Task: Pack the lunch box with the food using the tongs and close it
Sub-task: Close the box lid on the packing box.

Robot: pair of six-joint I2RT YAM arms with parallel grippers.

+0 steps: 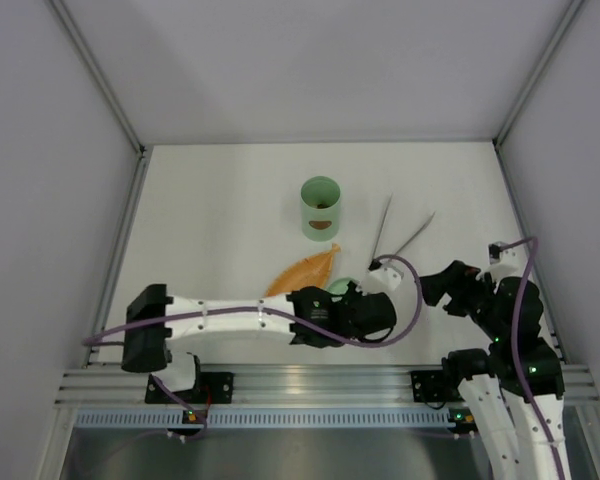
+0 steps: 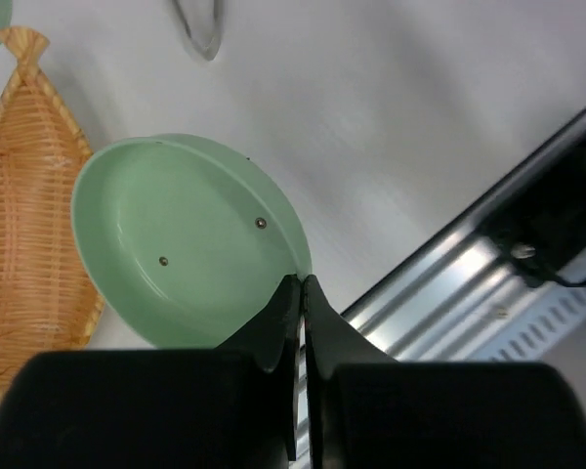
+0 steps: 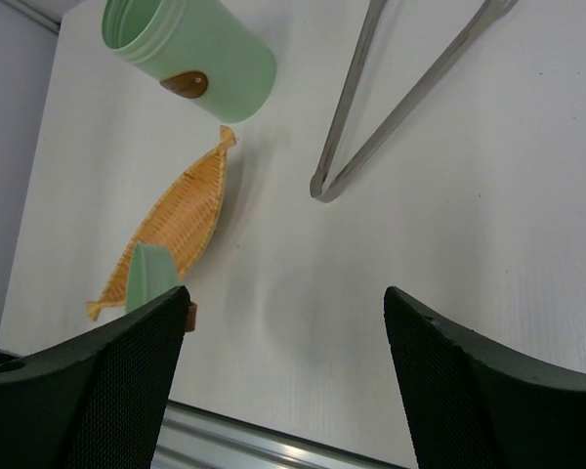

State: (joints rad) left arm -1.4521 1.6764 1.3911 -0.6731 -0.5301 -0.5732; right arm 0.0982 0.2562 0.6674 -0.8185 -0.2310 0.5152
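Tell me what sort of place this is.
Likely a robot test cell: a white table walled by grey panels, two arms bolted to an aluminium rail, staged props like tongs and a green lid.

One lunch box (image 1: 320, 208), one lid (image 2: 176, 244), one tongs (image 3: 324, 184), probably one wicker tray (image 3: 176, 220).

Your left arm (image 1: 230, 318) lies low and stretched out. It runs from its base at the lower left of the top view toward the centre of the frame. At its end the left gripper (image 2: 301, 283) points down and back to the left, and its two fingers are pressed together on the rim of the green lid (image 2: 176, 244). Your right arm (image 1: 515, 330) stands folded at the lower right, with the forearm bent back to the left. The right gripper (image 3: 285, 293) has its fingers spread wide apart.
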